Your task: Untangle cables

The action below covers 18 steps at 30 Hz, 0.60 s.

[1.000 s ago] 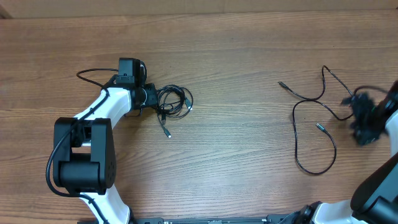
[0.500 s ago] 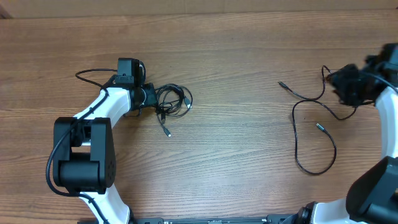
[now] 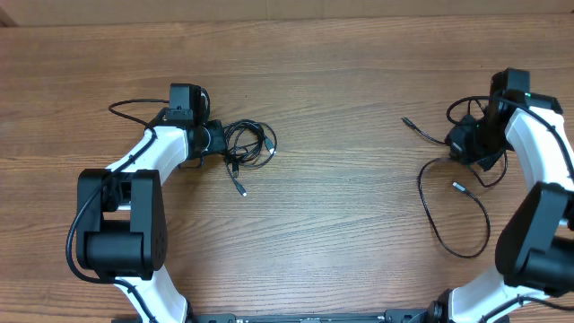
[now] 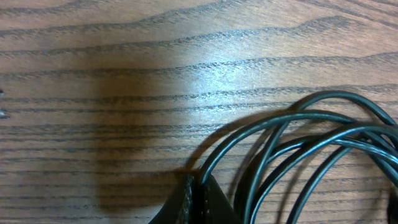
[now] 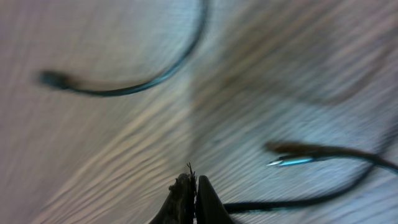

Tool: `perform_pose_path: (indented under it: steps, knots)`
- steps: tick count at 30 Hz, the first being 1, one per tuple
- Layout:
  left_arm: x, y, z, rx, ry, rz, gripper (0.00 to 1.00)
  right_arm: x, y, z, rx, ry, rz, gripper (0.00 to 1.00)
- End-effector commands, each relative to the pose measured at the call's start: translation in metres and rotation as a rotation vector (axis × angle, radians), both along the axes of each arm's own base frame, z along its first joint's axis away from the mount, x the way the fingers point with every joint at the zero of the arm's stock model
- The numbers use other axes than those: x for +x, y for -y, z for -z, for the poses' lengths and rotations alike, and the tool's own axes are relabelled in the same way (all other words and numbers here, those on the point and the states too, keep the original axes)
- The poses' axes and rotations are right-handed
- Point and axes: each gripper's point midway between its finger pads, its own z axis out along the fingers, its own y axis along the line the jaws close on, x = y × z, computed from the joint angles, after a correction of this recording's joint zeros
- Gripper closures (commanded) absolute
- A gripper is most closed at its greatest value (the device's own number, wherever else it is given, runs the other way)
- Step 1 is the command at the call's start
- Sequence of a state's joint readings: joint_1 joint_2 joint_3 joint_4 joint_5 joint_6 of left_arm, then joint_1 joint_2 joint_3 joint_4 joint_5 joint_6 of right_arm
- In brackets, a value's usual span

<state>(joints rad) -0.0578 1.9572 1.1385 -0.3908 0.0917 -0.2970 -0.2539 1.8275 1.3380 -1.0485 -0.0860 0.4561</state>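
My left pincer (image 3: 213, 140) is clenched at the left edge of the coiled cable bundle (image 3: 251, 145), left of centre on the wooden table (image 3: 341, 63); I can't tell if a strand is pinched. My right pincer (image 3: 463, 144) is clenched too, over the loose cable (image 3: 420, 190) looping across the table's right side. Wrist view is too blurred to confirm a grip.

The right wrist picture is all blurry, so the loose cable (image 5: 134, 87) looks smeared. In the left wrist picture the cable bundle (image 4: 336, 134) runs off the right and bottom edges. From above, at the right, the right gripper (image 3: 462, 144) hides part of the loose cable.
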Motion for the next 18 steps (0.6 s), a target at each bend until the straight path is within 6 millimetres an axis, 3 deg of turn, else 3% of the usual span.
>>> perform_pose_path:
  steps: [1,3,7,12,14,18]
  knots:
    - [-0.081,0.001,0.086,0.011,-0.311,0.039,0.96,-0.014,0.023,0.010,-0.085,-0.071,0.048,0.96]
    - [-0.082,0.003,0.083,0.006,-0.314,0.089,0.96,-0.013,0.021,0.005,-0.057,-0.064,0.053,0.96]
    - [-0.078,0.016,0.067,-0.046,-0.325,0.206,0.96,0.021,-0.009,-0.025,0.113,0.089,-0.101,0.92]
    - [-0.078,0.030,0.038,-0.119,-0.383,0.309,0.96,0.051,-0.085,-0.068,0.376,0.325,-0.436,0.83]
    - [-0.077,0.045,0.025,-0.206,-0.380,0.360,0.96,0.053,-0.106,-0.070,0.394,0.338,-0.495,0.77]
    - [-0.074,0.068,0.010,-0.348,-0.351,0.395,0.96,0.060,-0.153,-0.068,0.389,0.372,-0.627,0.77]
